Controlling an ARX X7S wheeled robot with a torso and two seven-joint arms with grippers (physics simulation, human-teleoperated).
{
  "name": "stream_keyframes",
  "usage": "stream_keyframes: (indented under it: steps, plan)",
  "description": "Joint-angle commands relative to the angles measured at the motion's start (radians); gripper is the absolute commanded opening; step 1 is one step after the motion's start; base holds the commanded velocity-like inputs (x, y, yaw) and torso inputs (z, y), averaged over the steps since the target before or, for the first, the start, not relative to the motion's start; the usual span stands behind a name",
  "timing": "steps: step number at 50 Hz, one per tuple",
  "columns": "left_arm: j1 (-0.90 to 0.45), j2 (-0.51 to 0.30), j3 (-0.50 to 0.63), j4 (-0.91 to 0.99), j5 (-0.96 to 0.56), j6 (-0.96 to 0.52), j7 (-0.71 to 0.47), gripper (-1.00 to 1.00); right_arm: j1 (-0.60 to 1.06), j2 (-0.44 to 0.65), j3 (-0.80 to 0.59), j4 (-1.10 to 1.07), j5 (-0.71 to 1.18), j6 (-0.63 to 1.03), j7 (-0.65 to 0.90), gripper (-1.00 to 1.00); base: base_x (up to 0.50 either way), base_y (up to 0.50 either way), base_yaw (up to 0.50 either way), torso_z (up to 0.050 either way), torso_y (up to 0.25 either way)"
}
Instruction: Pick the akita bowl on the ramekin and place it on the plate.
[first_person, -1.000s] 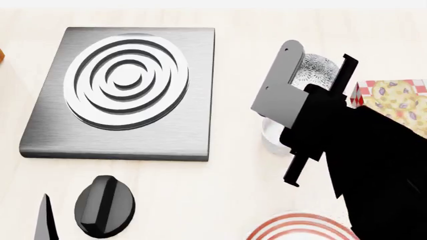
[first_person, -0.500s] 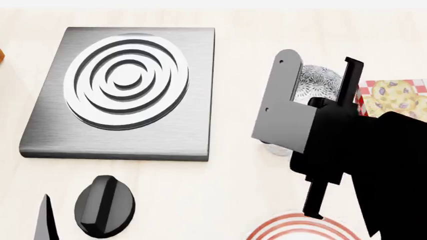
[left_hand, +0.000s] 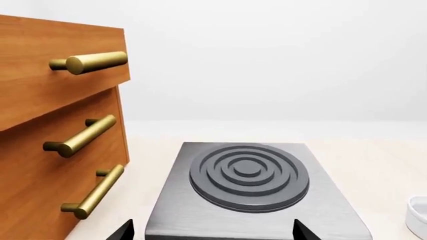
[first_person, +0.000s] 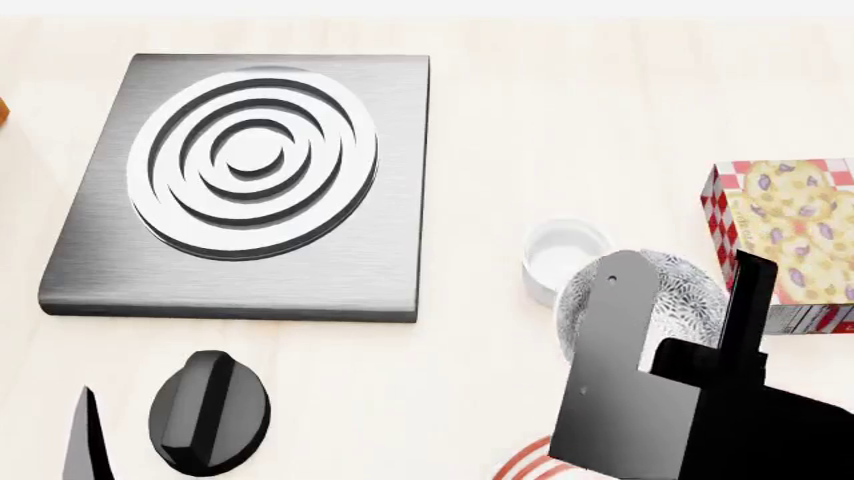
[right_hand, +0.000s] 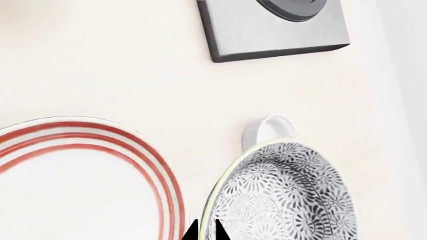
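One akita bowl (first_person: 667, 292) pinched at rim by right gripper (first_person: 674, 300), lifted clear of ramekin (first_person: 563, 255), near plate (right_hand: 80, 165). Likely rigid glazed ceramic: light, slippery, chip-prone; rim pinch suits. Left gripper (left_hand: 210, 231) empty, jaws apart by stove burner (left_hand: 248, 175).

1 akita bowl (first_person: 667, 290), 1 ramekin (first_person: 565, 255) (empty), 1 plate (right_hand: 80, 180), 3 drawer handles (left_hand: 87, 132).

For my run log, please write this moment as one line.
right gripper: shut on akita bowl | bowl: off ramekin, carried toward plate | left gripper: open, idle
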Motion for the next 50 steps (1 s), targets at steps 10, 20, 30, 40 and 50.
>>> stream_keyframes:
  steps: [10,20,30,40,50]
  plan:
    - [-0.004,-0.007,0.012,-0.001,0.004,0.0,-0.009,1.0,-0.139,0.214,0.093,-0.214,0.158,-0.05,0.16,-1.0,0.0,0.0,0.0,0.0,0.0]
    - [-0.003,-0.01,0.011,-0.002,0.002,0.002,-0.015,1.0,-0.21,0.297,0.092,-0.255,0.227,-0.128,0.254,-1.0,0.0,0.0,0.0,0.0,0.001]
    - [0.0,-0.013,0.016,-0.002,0.005,0.006,-0.019,1.0,-0.259,0.348,0.065,-0.298,0.242,-0.177,0.313,-1.0,0.0,0.0,0.0,0.0,0.0]
    - [-0.003,-0.015,0.021,-0.005,0.006,0.007,-0.022,1.0,-0.326,0.366,0.015,-0.279,0.221,-0.249,0.373,-1.0,0.0,0.0,0.0,0.0,0.0]
    - [-0.005,-0.018,0.021,-0.006,0.003,0.007,-0.026,1.0,-0.389,0.341,-0.034,-0.23,0.175,-0.313,0.426,-1.0,0.0,0.0,0.0,0.0,0.001]
